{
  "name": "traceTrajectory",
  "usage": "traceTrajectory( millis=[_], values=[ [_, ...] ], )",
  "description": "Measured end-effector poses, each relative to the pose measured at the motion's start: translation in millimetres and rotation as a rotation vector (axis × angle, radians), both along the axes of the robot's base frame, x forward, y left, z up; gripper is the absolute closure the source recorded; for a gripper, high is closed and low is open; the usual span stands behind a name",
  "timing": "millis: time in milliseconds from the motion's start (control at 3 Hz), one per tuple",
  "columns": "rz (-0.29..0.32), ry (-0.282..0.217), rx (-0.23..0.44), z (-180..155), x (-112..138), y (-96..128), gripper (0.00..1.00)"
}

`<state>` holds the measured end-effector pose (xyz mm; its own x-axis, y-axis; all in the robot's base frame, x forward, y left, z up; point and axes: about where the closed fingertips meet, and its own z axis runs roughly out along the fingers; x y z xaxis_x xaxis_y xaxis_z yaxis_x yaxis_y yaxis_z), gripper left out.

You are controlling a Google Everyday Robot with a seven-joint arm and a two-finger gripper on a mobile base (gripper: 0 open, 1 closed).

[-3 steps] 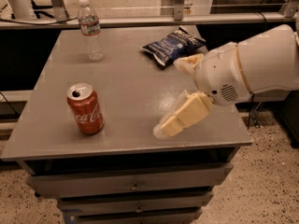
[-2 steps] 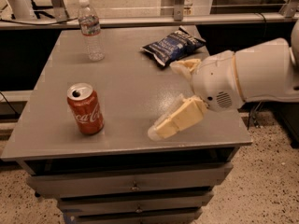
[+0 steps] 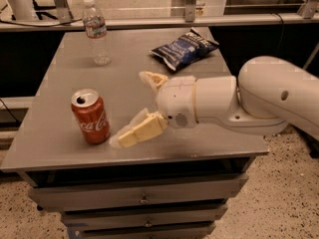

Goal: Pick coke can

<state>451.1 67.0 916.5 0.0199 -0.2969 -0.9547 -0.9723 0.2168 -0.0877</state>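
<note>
The coke can, red with white script and a silver open top, stands upright near the front left of the grey table. My gripper is open, reaching in from the right on a white arm. Its near finger lies low by the can's right side, its tip close to the can's base. The far finger is further back and to the right, apart from the can. The gripper holds nothing.
A clear plastic water bottle stands at the table's back left. A dark blue chip bag lies at the back right. Drawers sit under the tabletop. A rail runs behind the table.
My arm has moved left across the table toward the can. The near finger now sits beside the can. The can has not moved.
</note>
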Motion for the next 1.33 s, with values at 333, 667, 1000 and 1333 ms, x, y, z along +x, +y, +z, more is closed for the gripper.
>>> traceTrajectory(
  millis=[333, 667, 1000, 1333],
  values=[
    [0.023, -0.019, 0.077, -13, 12, 36, 0.0],
    [0.03, -0.014, 0.126, -28, 16, 58, 0.0],
    [0.037, -0.006, 0.159, -36, 14, 74, 0.0],
    [0.044, -0.014, 0.174, -40, 13, 85, 0.19]
  ],
)
